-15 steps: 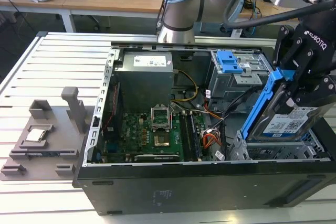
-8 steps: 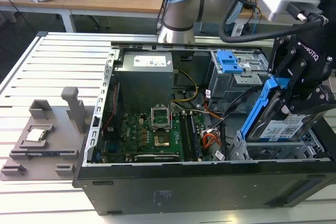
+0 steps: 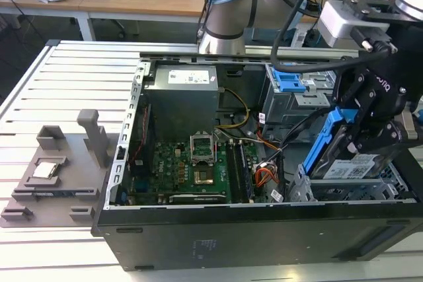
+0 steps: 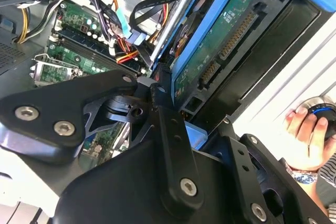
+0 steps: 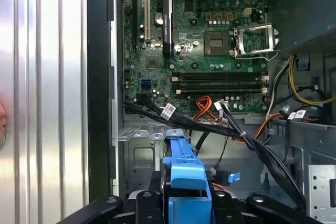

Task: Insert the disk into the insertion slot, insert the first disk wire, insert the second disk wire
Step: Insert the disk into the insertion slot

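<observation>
Plainly, the disk (image 3: 347, 168) was clamped in the gripper (image 3: 362, 140), whose fingers were closed on its blue carrier. It hung tilted, with the white-labelled end low and the other end of the carrier raised alongside the gripper's black body. In the second wrist view its green circuit-board underside and connector lay just past the fingertips. In the first wrist view the blue frame stood straight ahead between the two black fingers.

Directly beneath the gripper lay the insertion slot (image 3: 344, 193), a low grey metal bay, with the disk's lower end at its mouth. Whether the two touched could not be told.

Just ahead of the gripper, toward the middle of the computer case (image 3: 198, 242), a bundle of black cables (image 5: 210, 127) and red-orange wires (image 3: 264, 176) ran across. Beyond them lay the green motherboard (image 3: 192, 170), and farther off the grey power supply (image 3: 182, 97). A taller cage (image 3: 291, 87) with a blue bracket stood near the gripper, on the side of the arm's base.

On the gripper's other side, away from the motherboard and outside the case, a person's hand (image 4: 304, 129) rested on a round blue-and-black object. Well apart from the gripper, past the far wall of the case, a grey fixture (image 3: 53, 170) sat on the slatted table (image 3: 66, 77).
</observation>
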Controlling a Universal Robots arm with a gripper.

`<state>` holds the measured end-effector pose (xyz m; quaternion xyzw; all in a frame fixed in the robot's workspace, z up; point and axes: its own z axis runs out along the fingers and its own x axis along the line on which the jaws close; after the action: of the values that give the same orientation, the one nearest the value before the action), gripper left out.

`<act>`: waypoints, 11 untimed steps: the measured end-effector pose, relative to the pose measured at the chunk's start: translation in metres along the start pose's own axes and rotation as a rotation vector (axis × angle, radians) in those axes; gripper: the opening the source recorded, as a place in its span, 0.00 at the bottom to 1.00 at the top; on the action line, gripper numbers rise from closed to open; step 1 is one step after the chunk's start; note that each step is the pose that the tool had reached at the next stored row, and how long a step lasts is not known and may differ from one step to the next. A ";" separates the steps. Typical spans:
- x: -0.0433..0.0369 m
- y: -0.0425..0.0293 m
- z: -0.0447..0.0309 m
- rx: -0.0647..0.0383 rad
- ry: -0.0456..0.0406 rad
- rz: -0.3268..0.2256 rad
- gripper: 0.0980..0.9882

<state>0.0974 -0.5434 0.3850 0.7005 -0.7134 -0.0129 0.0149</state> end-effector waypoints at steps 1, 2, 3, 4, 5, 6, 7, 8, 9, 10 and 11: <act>0.0000 -0.0001 0.0013 0.000 0.0001 0.000 0.30; 0.0000 -0.0001 0.0024 0.000 0.0001 0.000 0.30; 0.0000 -0.0001 0.0035 0.000 0.0003 0.000 0.30; 0.0000 -0.0001 0.0035 0.000 0.0003 0.000 0.30; 0.0000 -0.0001 0.0036 0.000 0.0003 0.000 0.30; 0.0000 -0.0002 0.0037 0.000 0.0001 0.000 0.30; 0.0000 -0.0001 0.0037 0.000 0.0001 0.000 0.30; 0.0000 -0.0002 0.0037 0.000 0.0001 0.000 0.30; 0.0000 -0.0002 0.0038 0.000 0.0001 0.000 0.31; 0.0000 -0.0001 0.0038 0.000 0.0001 0.000 0.38; 0.0000 -0.0001 0.0039 0.000 0.0001 0.000 0.38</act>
<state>0.0974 -0.5435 0.3812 0.7005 -0.7134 -0.0128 0.0150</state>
